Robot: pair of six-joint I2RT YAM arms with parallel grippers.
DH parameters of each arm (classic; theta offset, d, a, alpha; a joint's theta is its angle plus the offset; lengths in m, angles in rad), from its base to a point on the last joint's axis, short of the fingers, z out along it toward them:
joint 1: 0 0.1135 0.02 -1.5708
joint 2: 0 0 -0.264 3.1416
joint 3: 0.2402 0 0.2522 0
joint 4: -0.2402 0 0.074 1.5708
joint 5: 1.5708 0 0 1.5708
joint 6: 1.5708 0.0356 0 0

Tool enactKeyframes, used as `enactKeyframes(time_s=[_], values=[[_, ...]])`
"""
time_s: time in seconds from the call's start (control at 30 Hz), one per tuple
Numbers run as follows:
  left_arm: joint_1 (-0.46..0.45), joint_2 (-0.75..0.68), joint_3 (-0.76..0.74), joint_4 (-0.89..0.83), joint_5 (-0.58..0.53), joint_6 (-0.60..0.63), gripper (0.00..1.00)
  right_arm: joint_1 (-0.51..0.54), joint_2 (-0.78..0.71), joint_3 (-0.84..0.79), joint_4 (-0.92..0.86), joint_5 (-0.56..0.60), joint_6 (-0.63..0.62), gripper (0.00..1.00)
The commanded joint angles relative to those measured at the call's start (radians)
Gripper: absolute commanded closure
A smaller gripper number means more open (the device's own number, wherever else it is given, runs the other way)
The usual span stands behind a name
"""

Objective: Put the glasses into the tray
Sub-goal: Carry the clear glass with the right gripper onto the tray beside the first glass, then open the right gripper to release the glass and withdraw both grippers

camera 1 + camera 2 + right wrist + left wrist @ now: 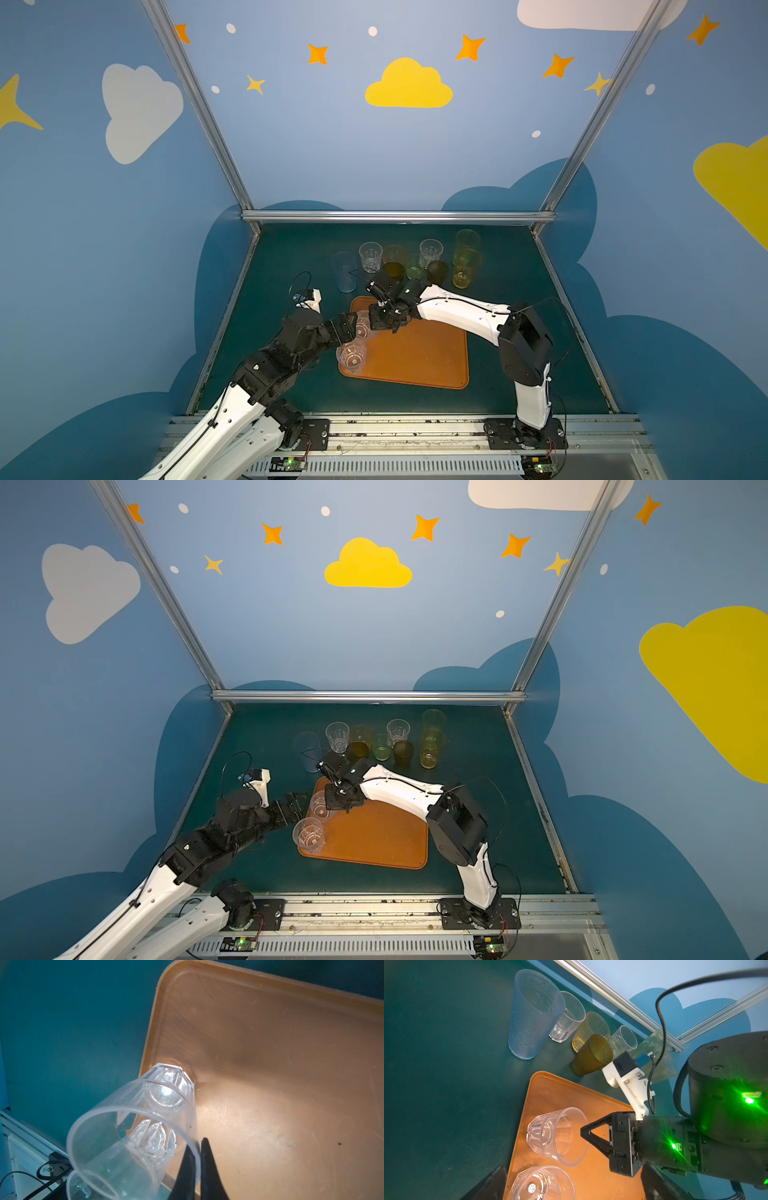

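The orange tray [419, 353] lies mid-table. Two short clear faceted glasses are on its left side. My right gripper [197, 1148] is shut on the rim of the farther clear glass [166, 1093], one finger inside and one outside, with the glass's base down on the tray floor near the far-left corner. The nearer clear glass [542, 1185] stands free of my open left gripper [351, 332] at the tray's left edge. The other glasses stand behind the tray: frosted bluish [345, 272], dark brown [393, 272], green [414, 266], tall yellow [466, 268].
The back row also holds two clear glasses [370, 257], an amber one [394, 253] and a second dark brown one [437, 272]. My right arm [457, 311] reaches across the tray's far edge. An aluminium rail [395, 216] bounds the back.
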Motion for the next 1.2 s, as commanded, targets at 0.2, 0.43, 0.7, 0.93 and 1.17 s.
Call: enactKeyframes(time_s=[0.2, 0.43, 0.7, 0.93, 1.17], values=[[0.007, -0.026, -0.018, -0.013, -0.014, 0.012, 0.0, 0.002, 0.024, 0.023, -0.007, -0.021, 0.018, 0.71], [0.01, -0.035, -0.019, -0.017, -0.02, 0.01, 0.0, -0.007, 0.0, 0.014, 0.023, -0.02, 0.018, 0.5], [0.01, -0.034, -0.012, -0.014, -0.015, 0.009, 0.0, -0.05, -0.062, -0.044, 0.088, -0.013, 0.046, 0.2], [0.011, -0.039, -0.002, -0.002, -0.021, 0.018, 0.0, -0.102, -0.13, -0.08, 0.112, -0.003, 0.017, 0.15], [0.011, 0.003, 0.03, 0.034, -0.008, 0.053, 0.0, -0.175, -0.216, -0.14, 0.137, -0.02, -0.016, 0.15]])
